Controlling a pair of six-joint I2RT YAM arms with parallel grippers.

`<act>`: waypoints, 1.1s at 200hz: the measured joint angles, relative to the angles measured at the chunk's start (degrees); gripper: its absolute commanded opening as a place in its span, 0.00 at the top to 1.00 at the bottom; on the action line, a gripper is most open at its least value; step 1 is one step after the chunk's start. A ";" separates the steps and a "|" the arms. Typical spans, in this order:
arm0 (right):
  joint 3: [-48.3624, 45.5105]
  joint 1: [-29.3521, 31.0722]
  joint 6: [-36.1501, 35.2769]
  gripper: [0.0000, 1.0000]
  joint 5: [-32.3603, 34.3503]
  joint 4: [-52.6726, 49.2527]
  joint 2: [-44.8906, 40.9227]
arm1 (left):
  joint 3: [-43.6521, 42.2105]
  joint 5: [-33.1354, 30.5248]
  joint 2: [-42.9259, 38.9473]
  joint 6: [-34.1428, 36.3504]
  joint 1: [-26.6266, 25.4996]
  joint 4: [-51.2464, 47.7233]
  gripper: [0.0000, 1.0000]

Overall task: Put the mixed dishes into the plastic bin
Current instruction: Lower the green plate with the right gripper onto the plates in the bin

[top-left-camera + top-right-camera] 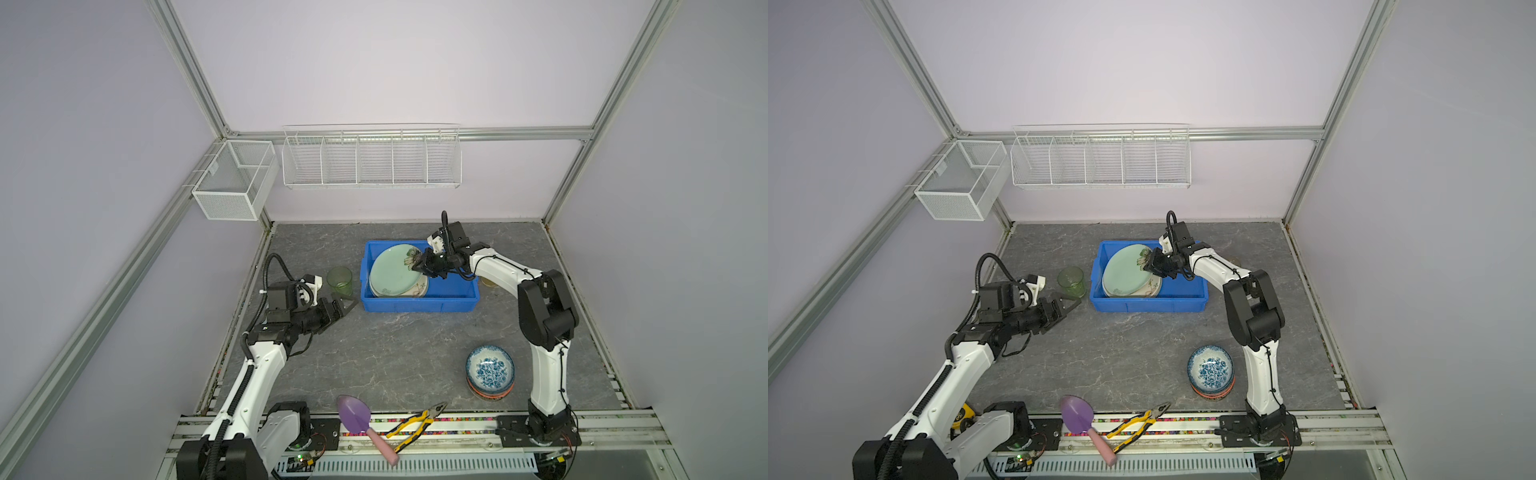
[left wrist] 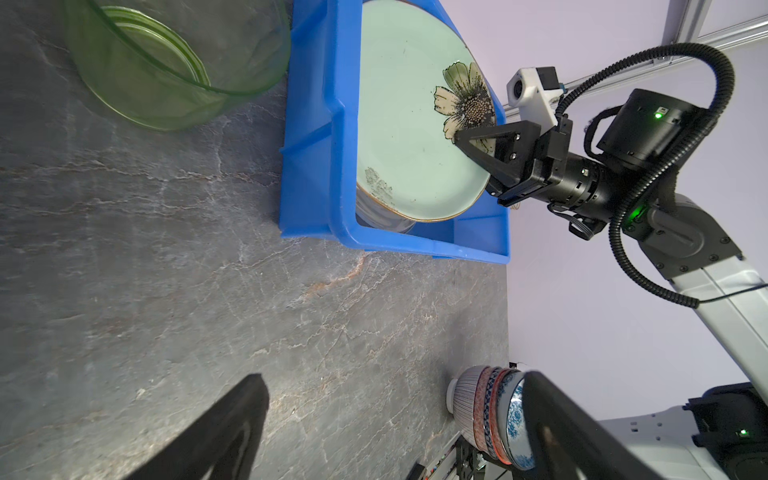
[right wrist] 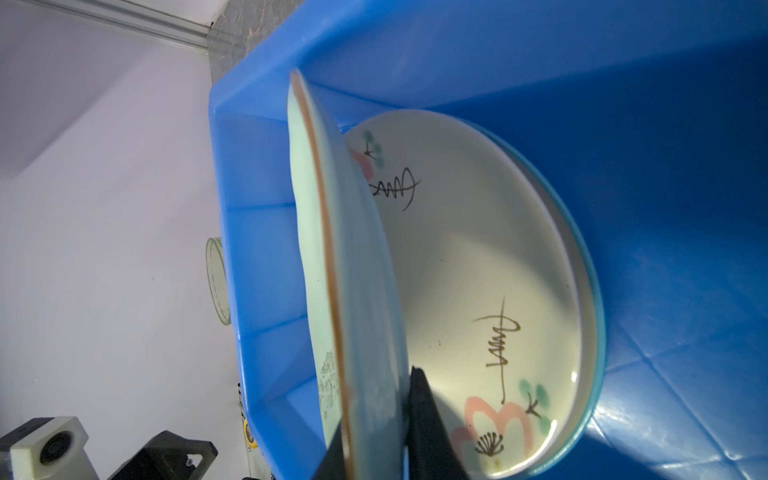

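By the desk's left edge the left gripper [image 1: 345, 301] has its jaws spread wide with nothing between them. The green tumbler [image 1: 340, 281] stands upright just beyond its fingertips. Right of the tumbler, toward the back edge, sits the blue bin [image 1: 419, 305]. Inside it lies a cream plate [image 3: 478, 270], and the pale green flower plate [image 1: 395, 272] leans tilted over that one, its raised rim pinched between the jaws of the right gripper [image 1: 420, 262]. A stack of bowls [image 1: 490, 370] stands near the front right corner.
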 measured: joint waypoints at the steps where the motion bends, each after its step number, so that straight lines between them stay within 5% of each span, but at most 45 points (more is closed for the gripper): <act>1: 0.00 -0.02 0.00 0.93 -0.02 0.00 0.00 | 0.00 0.02 0.00 -0.02 0.00 0.00 0.05; 106: -2.10 -0.37 0.31 0.82 -1.33 2.93 0.15 | -0.52 1.05 0.46 -0.76 0.63 0.68 0.05; 220: -4.11 -0.87 -4.26 0.56 1.07 0.57 0.15 | -0.57 1.27 0.57 -0.90 0.68 1.07 0.05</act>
